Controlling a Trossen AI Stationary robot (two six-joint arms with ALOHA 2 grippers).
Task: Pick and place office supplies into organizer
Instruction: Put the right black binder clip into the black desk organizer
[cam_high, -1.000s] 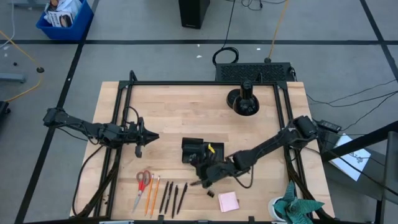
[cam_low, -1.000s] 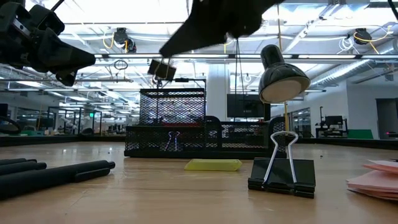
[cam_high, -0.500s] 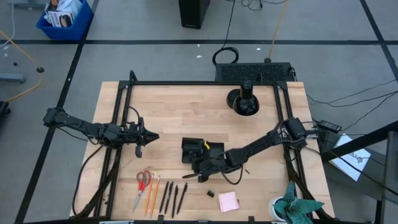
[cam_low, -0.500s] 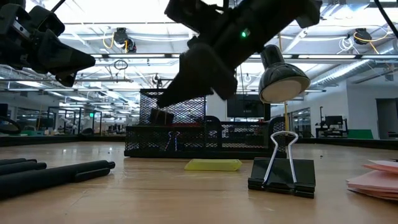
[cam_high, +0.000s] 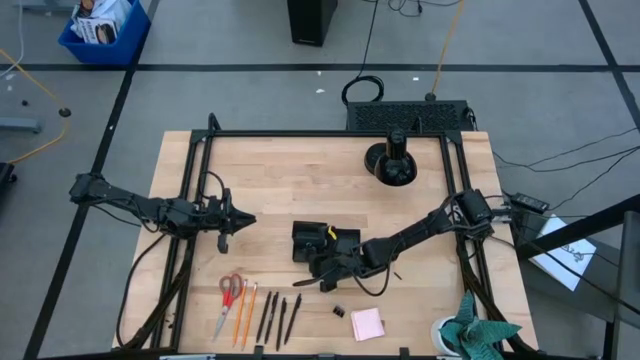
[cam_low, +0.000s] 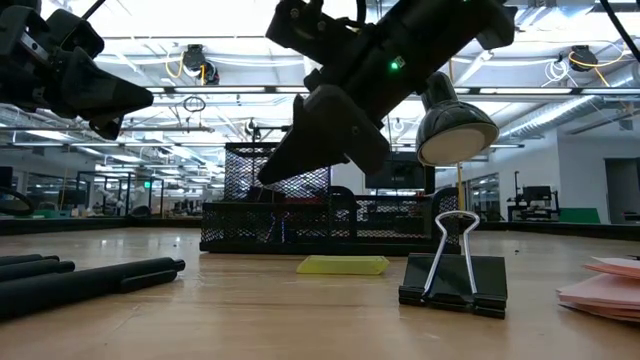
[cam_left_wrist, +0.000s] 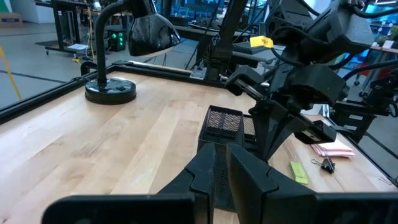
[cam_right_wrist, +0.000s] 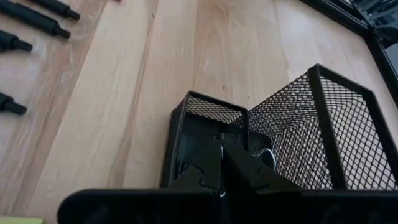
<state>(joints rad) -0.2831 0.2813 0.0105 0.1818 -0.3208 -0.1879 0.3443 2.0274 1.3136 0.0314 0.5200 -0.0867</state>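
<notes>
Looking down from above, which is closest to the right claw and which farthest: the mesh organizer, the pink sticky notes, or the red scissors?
From the right gripper:
1. Organizer: right at the gripper, mid-table.
2. Pink sticky-note pad: near the front edge, toward the right arm's side.
3. Red-handled scissors: front edge, toward the left arm's side.

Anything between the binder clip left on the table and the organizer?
Nothing blocks it on the table: binder clip has bare wood up to the organizer, the yellow piece off to one side. Right gripper hangs above the organizer's near edge.

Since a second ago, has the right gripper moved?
Yes. The right gripper came down toward the black mesh organizer.
</notes>
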